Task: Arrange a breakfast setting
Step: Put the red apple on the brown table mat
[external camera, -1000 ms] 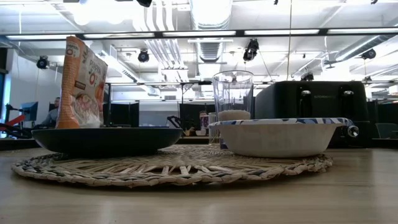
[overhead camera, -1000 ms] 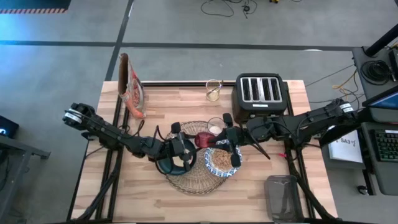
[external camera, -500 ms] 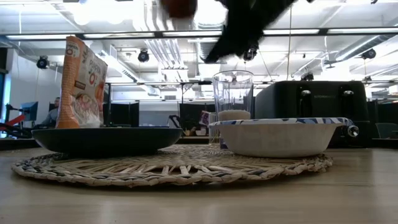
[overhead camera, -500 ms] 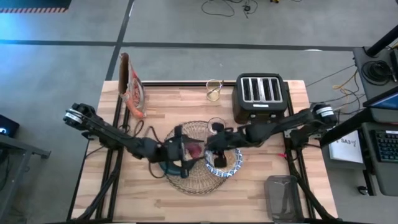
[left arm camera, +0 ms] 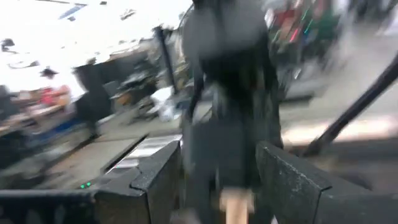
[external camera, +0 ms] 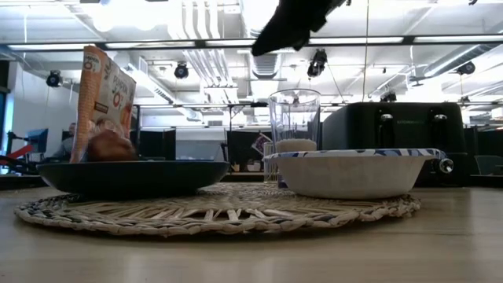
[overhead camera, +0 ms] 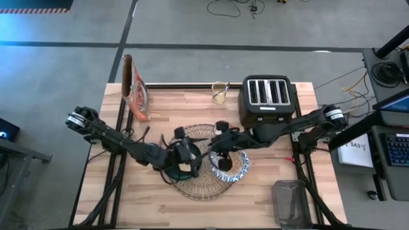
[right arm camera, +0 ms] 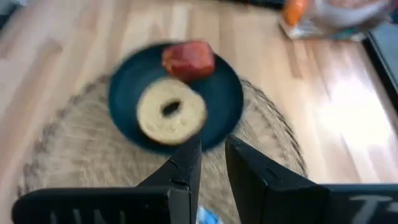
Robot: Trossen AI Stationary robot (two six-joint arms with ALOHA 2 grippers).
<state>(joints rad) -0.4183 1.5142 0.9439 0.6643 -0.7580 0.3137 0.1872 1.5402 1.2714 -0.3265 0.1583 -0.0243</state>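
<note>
The dark teal plate (right arm camera: pixel 217 93) sits on the round straw placemat (overhead camera: pixel 204 185), left of the blue-and-white bowl (external camera: pixel 350 173). A bagel (right arm camera: pixel 171 112) and a red-brown piece of food (right arm camera: pixel 188 59) lie on the plate. The food also shows in the low view (external camera: pixel 110 145). The clear glass (external camera: pixel 295 118) stands behind the bowl. My right gripper (right arm camera: pixel 211 146) hangs nearly closed above the mat, just right of the plate. My left gripper (overhead camera: pixel 185 156) is open, held high over the plate. I cannot make out the spoon.
The black toaster (overhead camera: pixel 267 96) stands at the far right. A cereal bag (overhead camera: pixel 134 89) stands at the far left, with a small glass jug (overhead camera: pixel 219 92) at the far edge. A clear lidded container (overhead camera: pixel 291 201) is at the near right corner.
My right gripper has come lower, over the mat. The red-brown food, which was up in the air beside that gripper half a second ago, now lies on the plate beside the bagel.
</note>
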